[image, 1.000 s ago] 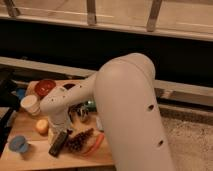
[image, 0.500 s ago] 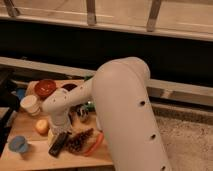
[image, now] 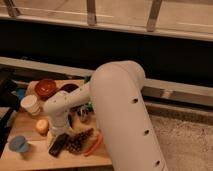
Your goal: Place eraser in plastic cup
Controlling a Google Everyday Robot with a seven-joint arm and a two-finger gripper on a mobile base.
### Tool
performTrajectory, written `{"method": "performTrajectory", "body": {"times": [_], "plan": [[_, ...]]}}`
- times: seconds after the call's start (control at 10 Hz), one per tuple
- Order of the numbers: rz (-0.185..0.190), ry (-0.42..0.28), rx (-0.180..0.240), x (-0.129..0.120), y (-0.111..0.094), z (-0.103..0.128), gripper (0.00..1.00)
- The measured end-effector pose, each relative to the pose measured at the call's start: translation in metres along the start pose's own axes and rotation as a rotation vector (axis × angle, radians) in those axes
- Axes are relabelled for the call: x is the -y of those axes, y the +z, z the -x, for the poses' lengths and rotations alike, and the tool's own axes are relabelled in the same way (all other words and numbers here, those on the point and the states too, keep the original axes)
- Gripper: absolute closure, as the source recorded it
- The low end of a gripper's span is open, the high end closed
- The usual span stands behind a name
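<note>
The eraser (image: 58, 144), a black oblong block, lies slanted on the wooden table (image: 30, 159) near its front. The plastic cup (image: 19, 145), small and light blue, stands upright to the left of the eraser, about a hand's width away. My white arm (image: 120, 115) reaches down and left from the right, and its wrist ends in the gripper (image: 55, 133), which hangs just above the eraser's upper end. The wrist hides the contact point, so I cannot tell whether the gripper touches the eraser.
A pine cone (image: 79, 141) and a carrot (image: 94, 144) lie right of the eraser. A yellow fruit (image: 41, 126), a taller white cup (image: 30, 104), a red-brown bowl (image: 46, 87) and a dark bowl (image: 68, 89) stand behind. A dark object (image: 6, 92) borders the table's left side.
My wrist has come down toward the eraser. The objects on the table have not moved.
</note>
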Motion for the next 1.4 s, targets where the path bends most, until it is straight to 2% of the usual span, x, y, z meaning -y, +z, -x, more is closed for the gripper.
{"method": "performTrajectory", "body": {"times": [0.1, 0.2, 0.3, 0.7, 0.8, 1.1, 1.4], "plan": [[-0.002, -0.002, 0.001, 0.001, -0.001, 0.0, 0.37], [-0.004, -0.001, 0.001, 0.002, -0.002, 0.0, 0.43], [-0.005, 0.001, 0.003, 0.004, -0.003, 0.0, 0.57], [-0.005, 0.001, 0.003, 0.004, -0.007, 0.0, 0.96], [-0.009, -0.001, 0.009, 0.004, -0.009, 0.001, 1.0], [-0.024, -0.013, 0.057, 0.0, -0.032, 0.005, 1.0], [-0.024, -0.035, 0.088, -0.007, -0.04, 0.005, 1.0]]}}
